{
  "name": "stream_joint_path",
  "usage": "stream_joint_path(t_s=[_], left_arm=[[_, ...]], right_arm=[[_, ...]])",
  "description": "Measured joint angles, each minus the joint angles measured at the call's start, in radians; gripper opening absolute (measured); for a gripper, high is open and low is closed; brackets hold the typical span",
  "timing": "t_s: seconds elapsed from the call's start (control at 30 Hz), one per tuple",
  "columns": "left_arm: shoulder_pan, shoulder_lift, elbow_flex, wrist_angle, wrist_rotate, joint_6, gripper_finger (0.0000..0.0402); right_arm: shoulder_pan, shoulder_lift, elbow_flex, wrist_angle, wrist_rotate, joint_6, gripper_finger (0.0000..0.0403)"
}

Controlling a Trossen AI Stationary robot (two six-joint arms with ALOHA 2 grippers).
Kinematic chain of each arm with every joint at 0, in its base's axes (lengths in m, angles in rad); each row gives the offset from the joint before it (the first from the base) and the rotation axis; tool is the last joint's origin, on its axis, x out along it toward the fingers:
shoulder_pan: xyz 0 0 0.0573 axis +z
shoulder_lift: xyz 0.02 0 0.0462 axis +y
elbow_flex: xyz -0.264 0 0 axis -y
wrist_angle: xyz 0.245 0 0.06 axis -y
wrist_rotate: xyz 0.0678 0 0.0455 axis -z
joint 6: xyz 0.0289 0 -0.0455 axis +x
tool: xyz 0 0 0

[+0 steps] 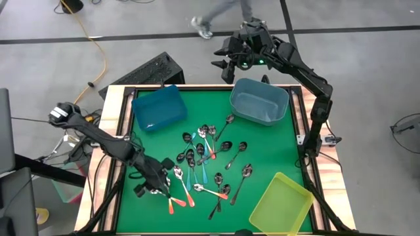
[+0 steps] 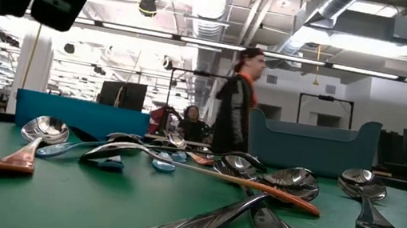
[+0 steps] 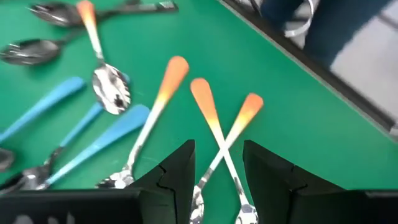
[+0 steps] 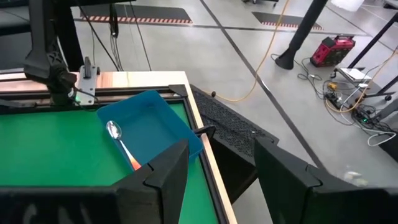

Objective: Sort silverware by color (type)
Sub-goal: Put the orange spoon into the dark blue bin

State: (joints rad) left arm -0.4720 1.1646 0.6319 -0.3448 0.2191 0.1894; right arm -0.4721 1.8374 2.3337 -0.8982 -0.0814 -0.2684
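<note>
Spoons (image 1: 203, 157) lie scattered on the green mat, with orange-red, light blue or dark handles. My left gripper (image 1: 161, 187) hangs low over the mat's near-left part and is open. In the left wrist view my left gripper (image 3: 217, 158) has a finger on either side of two crossed orange-handled spoons (image 3: 224, 124). A third orange-handled spoon (image 3: 152, 118) and blue-handled spoons (image 3: 93, 146) lie beside them. My right gripper (image 1: 228, 64) is open and raised beyond the table's far edge. One orange-handled spoon (image 4: 121, 144) lies in the blue bin (image 4: 152, 124).
The blue bin (image 1: 157, 107) stands at the far left of the mat, a grey-blue bin (image 1: 259, 100) at the far right, and a yellow-green bin (image 1: 281, 204) at the near right. A person (image 2: 239, 95) walks past behind the table's far edge. Cables lie on the floor.
</note>
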Motion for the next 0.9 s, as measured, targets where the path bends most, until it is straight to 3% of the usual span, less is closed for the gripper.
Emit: stream_joint_path(t_s=[0.23,0.6,0.9], left_arm=[[-0.004,0.069,0.000,0.008,-0.070,0.138,0.0118],[0.011,0.085,-0.042,0.057,-0.047,0.222,0.0118],[0.011,0.185,-0.043,0.099,-0.052,0.288,0.0118]], right_arm=[[0.000,0.000,0.000,-0.012,0.000,-0.002,0.0200],[0.000,0.000,0.000,-0.046,0.000,-0.002,0.0200],[0.000,0.000,0.000,-0.071,0.000,-0.002,0.0200]])
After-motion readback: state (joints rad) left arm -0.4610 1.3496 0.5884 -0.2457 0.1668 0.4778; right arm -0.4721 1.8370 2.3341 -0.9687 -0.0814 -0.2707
